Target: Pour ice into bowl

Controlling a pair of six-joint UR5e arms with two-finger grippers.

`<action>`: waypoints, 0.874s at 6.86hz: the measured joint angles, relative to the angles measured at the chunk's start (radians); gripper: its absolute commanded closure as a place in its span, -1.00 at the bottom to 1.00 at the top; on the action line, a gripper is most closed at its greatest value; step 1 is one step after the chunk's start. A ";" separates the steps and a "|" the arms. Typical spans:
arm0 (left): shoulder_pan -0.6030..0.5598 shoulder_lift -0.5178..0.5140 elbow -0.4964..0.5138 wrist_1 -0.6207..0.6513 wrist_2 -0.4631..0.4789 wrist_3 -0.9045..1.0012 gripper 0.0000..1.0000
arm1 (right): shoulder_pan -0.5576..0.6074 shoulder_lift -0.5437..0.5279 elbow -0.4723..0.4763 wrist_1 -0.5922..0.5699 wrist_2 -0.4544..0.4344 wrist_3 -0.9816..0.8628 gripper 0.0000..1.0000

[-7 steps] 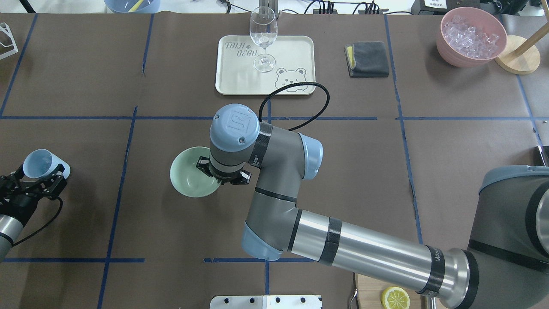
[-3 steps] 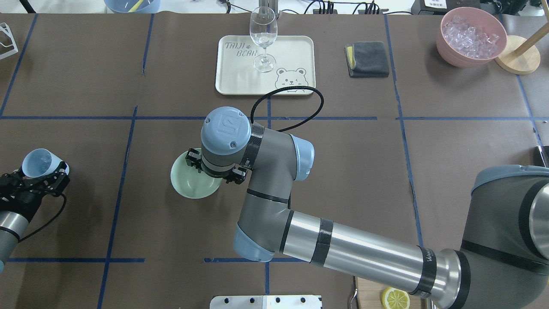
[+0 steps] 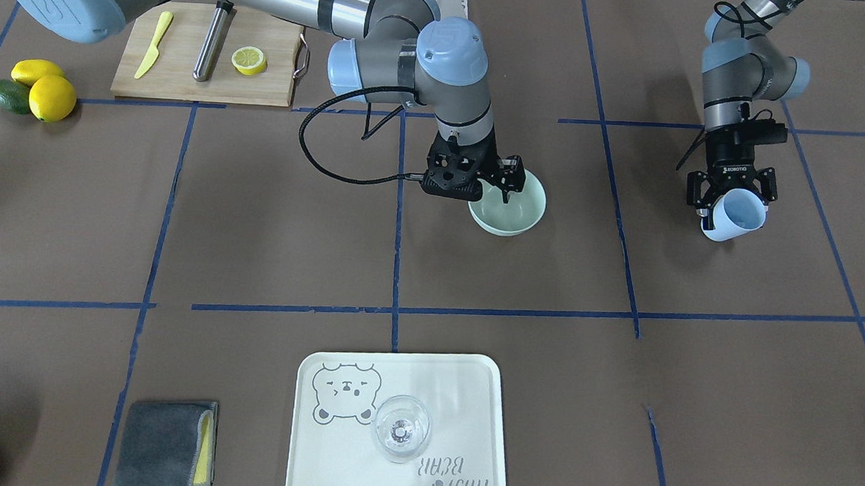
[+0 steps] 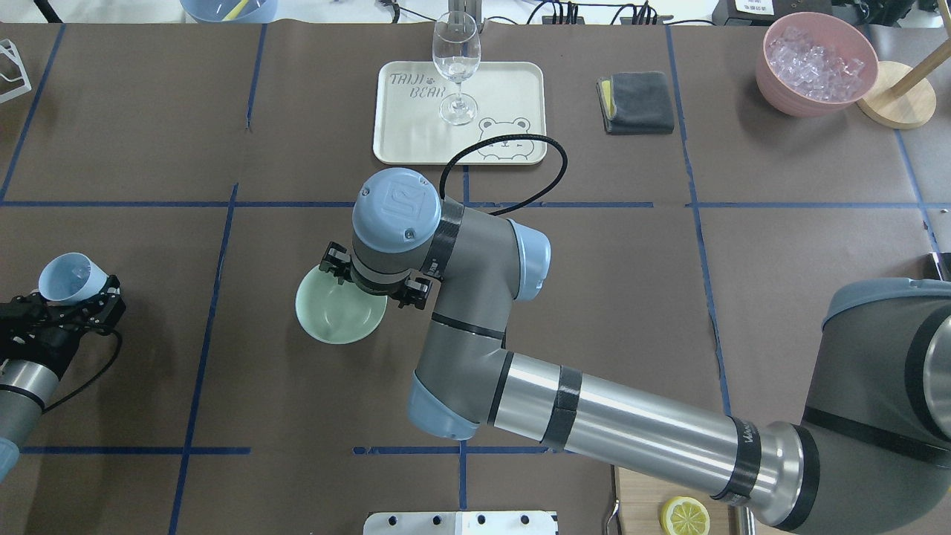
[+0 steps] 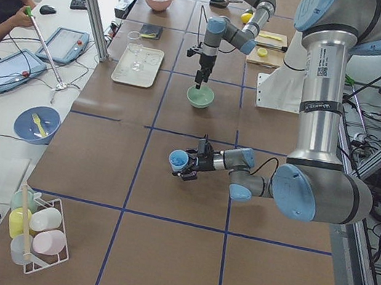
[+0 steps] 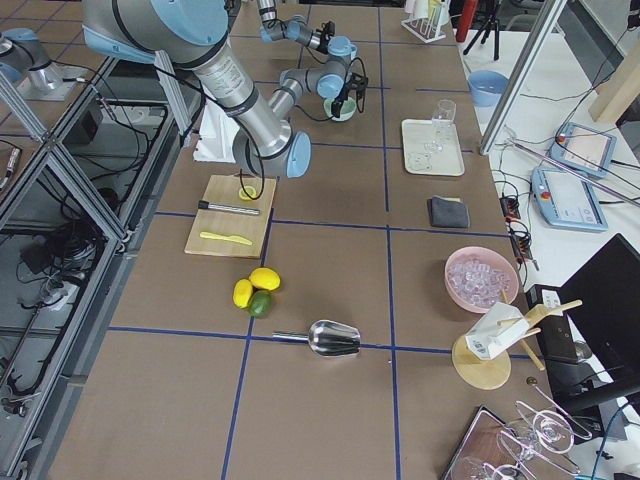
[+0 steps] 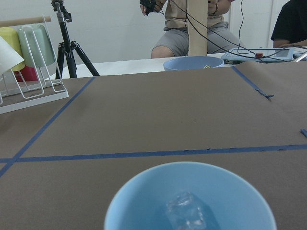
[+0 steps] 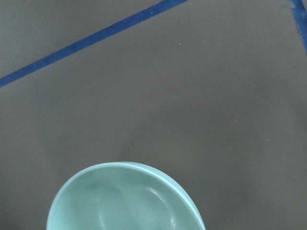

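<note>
The right gripper has shifted over the bowl rim; pinching or spread, I cannot tell. The left gripper is open around the light blue cup of ice, unpoured.

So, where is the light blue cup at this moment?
In the overhead view the light blue cup is at the far left edge, between the left gripper's open fingers, well left of the mint-green bowl.
</note>
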 measured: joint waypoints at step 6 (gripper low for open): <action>-0.133 -0.047 -0.192 -0.024 -0.119 0.324 1.00 | 0.133 -0.199 0.338 -0.229 0.096 -0.114 -1.00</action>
